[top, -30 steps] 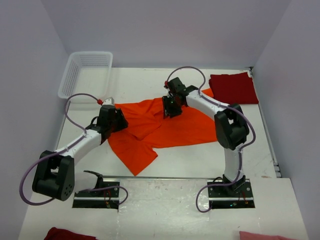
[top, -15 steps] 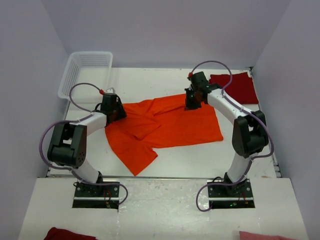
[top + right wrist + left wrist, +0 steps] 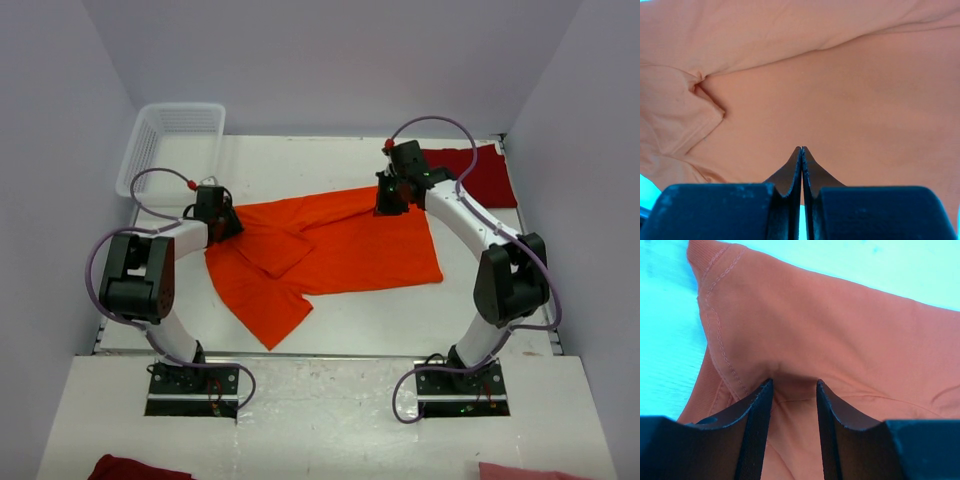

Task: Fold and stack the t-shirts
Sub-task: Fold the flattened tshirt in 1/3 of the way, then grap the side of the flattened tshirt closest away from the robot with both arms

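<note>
The bright orange t-shirt [image 3: 330, 245] lies spread across the middle of the table, with one flap folded over at its left and a tail hanging toward the front. My left gripper [image 3: 226, 228] is at its left edge. In the left wrist view the gripper [image 3: 791, 382] is partly open over the orange cloth [image 3: 840, 330] near a stitched hem. My right gripper [image 3: 389, 204] is at the shirt's far right corner. In the right wrist view it [image 3: 801, 148] is pinched shut above the orange cloth [image 3: 840, 100]. The dark red t-shirt [image 3: 480, 175] lies folded at the back right.
A white lattice basket [image 3: 170, 108] stands at the back left corner. On the near shelf in front of the arm bases, a dark red cloth [image 3: 130, 468] lies at the bottom left and a pink cloth [image 3: 525, 470] at the bottom right.
Both grippers moved outward, the left one left and the right one right and back. The orange shirt has stretched wider and flatter between them.
</note>
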